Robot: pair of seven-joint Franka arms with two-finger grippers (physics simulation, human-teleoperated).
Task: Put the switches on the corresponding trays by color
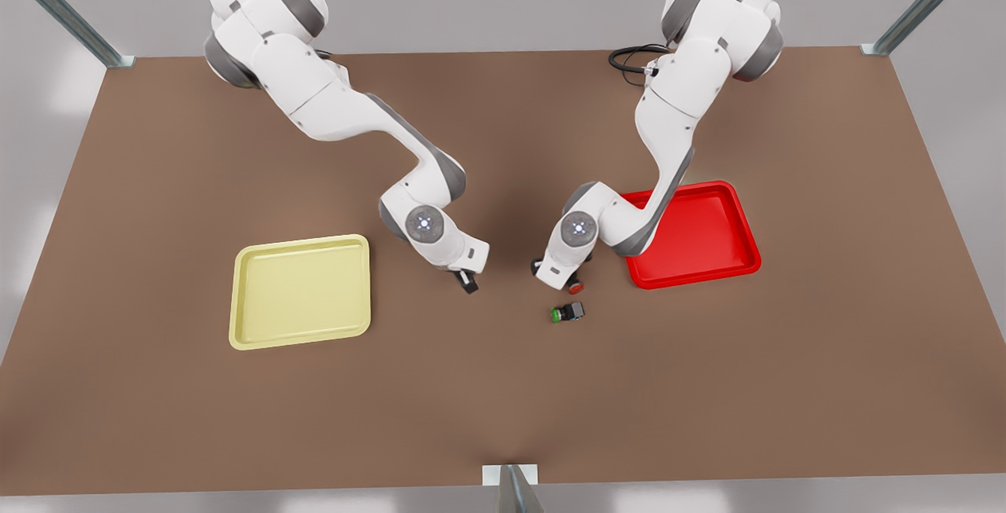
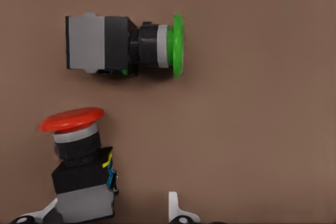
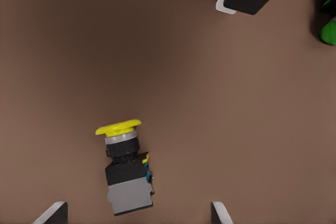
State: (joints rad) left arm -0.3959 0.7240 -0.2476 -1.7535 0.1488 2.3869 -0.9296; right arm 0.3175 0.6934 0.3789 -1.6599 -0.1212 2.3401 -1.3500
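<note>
left gripper (image 1: 567,283) sits low over the red switch (image 2: 79,166), between the red tray (image 1: 695,234) and the green switch (image 2: 123,44); jaws apart, one finger (image 2: 176,205) clear of it, contact on the other side unclear. right gripper (image 1: 465,277) hovers beside the yellow tray (image 1: 301,291), jaws wide apart around the yellow switch (image 3: 126,169), not touching. both switches lie on the table (image 1: 503,387).

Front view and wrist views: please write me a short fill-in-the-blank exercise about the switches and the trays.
1. The switch lying on its side has a ____ cap.
2. The open left hand straddles one switch, whose cap is ____.
3. The open right hand straddles another switch, whose cap is ____.
4. The yellow tray and the red tray hold ____ switches.

Missing words: green; red; yellow; no
</note>
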